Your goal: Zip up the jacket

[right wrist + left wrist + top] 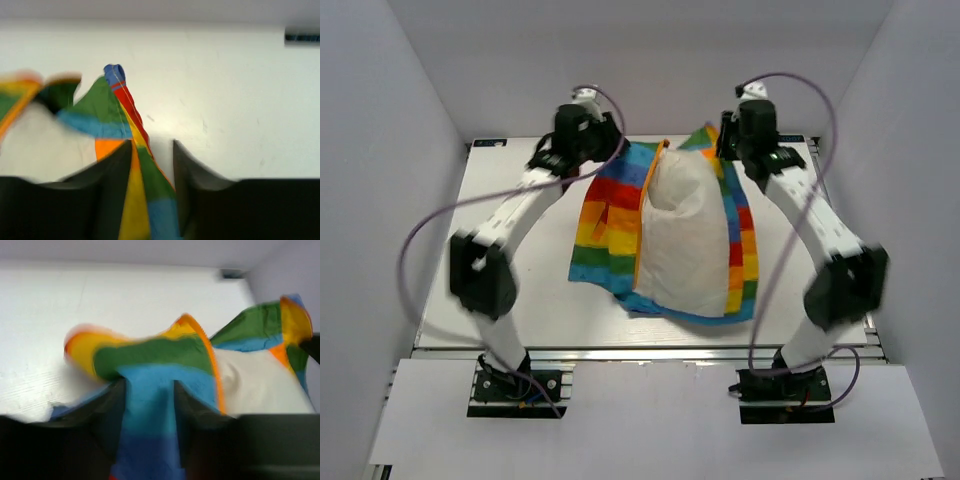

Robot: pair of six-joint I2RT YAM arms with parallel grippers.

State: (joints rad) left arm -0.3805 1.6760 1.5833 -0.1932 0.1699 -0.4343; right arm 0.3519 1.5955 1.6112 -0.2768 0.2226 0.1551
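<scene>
Rainbow-striped jacket (610,215) on white table (520,295), being let go by left fingers (190,415) and right fingers (112,175).

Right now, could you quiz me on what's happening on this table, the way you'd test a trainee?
1. True or false: the jacket is zipped shut.
2. Look at the left fingers and the right fingers. Which of them are letting go of the jacket? A: left only. B: right only. C: both.
3. Fill in: the lining showing inside the jacket is ___.
Key: 1 false; 2 C; 3 white.
</scene>
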